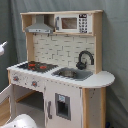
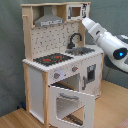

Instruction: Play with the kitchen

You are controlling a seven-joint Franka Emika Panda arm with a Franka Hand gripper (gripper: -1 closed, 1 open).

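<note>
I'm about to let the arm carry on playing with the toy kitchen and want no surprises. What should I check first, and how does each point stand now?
1. Oven door hangs open at the front: ok, but it sticks out into the arm's path.
2. Hob has nothing standing on it: ok.
3. Sink contents: cannot tell.
4. Faucet stands upright: ok.
5. Arm is beside the upper cabinet; contact with it: cannot tell.
6. Tool open or shut: cannot tell.

Kitchen (image 2: 55, 75): matt white panels, pale wood edges; faucet (image 1: 85, 59) glossy black; arm (image 2: 107, 40) glossy white plastic.
</note>
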